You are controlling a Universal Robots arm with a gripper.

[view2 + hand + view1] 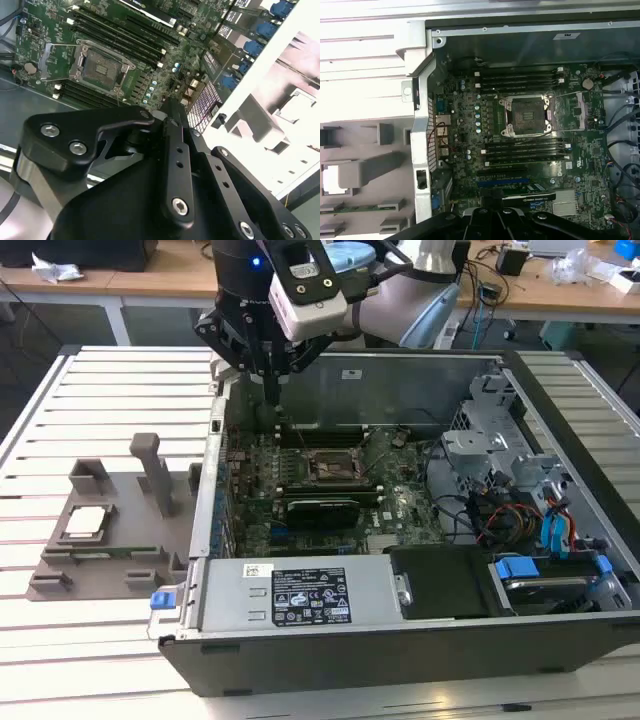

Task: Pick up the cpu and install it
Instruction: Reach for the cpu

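Observation:
The cpu (85,523) is a small pale square chip lying flat in a recess of the grey fixture tray (130,540), on the exterior view's left, outside the computer case. It also appears as a bright square, the cpu (335,179), in the first wrist view. My gripper (274,390) hangs over the case's rear corner on the exterior view's left, above the motherboard (300,475) and well apart from the cpu. Its fingers look shut with nothing between them, gripper (172,107). The dark metal-framed socket (527,116) (100,62) lies open and bare inside.
A long black card (320,508) sits in front of the socket. A power supply (300,595) fills the case's front, and drive bays with blue cables (545,535) are at the right. Upright posts (152,470) rise from the fixture tray. The case wall (212,480) separates tray and motherboard.

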